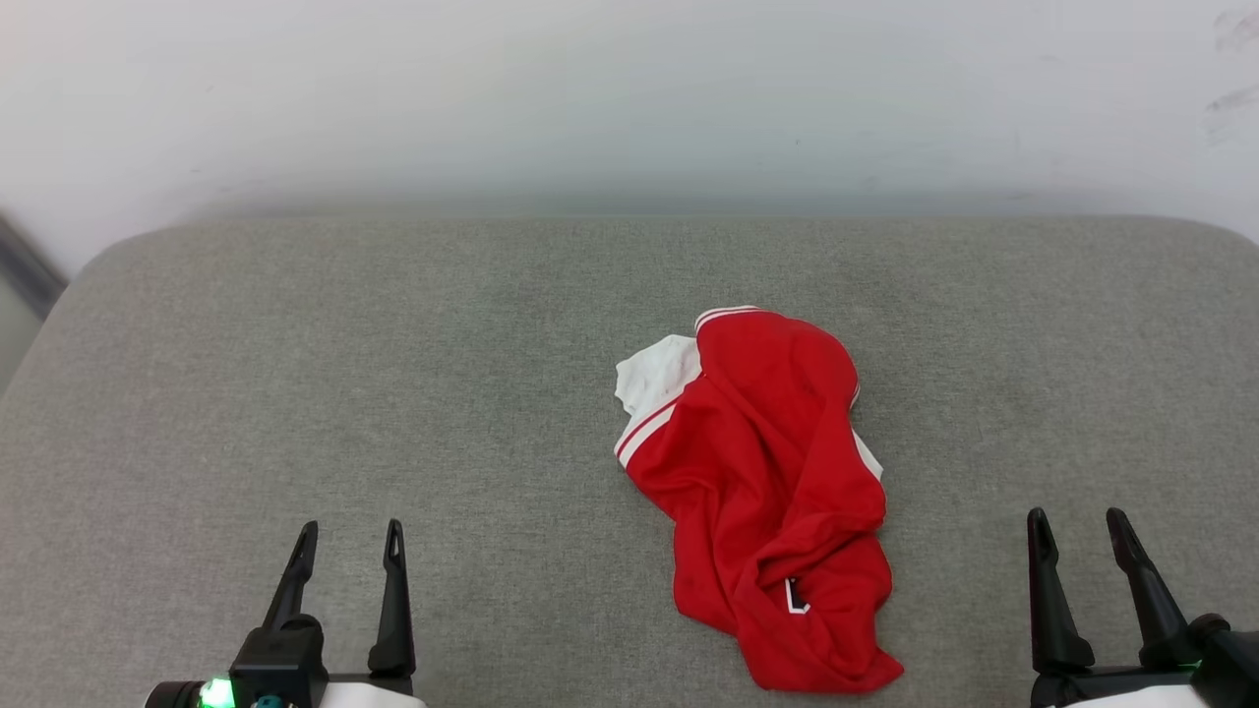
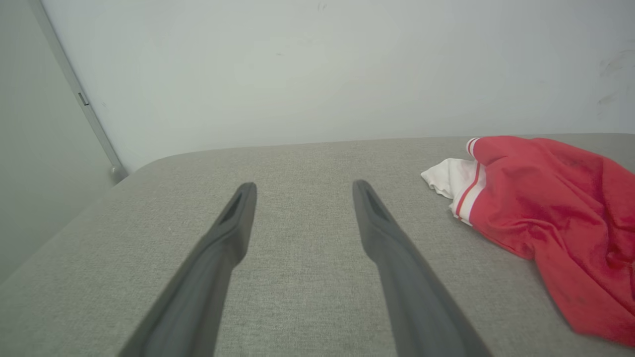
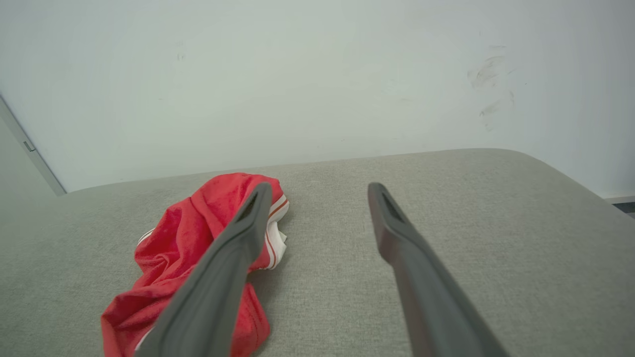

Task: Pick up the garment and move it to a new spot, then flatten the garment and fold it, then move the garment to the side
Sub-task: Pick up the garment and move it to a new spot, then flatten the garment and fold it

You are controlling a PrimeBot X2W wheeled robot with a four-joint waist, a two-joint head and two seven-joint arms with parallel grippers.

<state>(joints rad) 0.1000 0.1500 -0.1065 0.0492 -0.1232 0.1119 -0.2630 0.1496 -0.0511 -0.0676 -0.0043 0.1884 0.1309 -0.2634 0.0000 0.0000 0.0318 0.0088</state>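
The garment [image 1: 772, 472] lies crumpled in a heap right of centre on the grey cushion, red with a white sleeve and striped trim at its left side. It also appears at the right of the left wrist view [image 2: 550, 213] and at the lower left of the right wrist view [image 3: 183, 253], partly behind a finger. My left gripper [image 1: 349, 536] stands open at the lower left, well apart from the garment. At the lower right my right gripper [image 1: 1077, 526] is open too, a short way right of the heap. Nothing is between either pair of fingers.
The grey fabric cushion [image 1: 295, 374] has rounded far corners and ends at a white wall [image 1: 629, 98]. Past its left edge runs a grey strip [image 1: 25, 261] along the wall.
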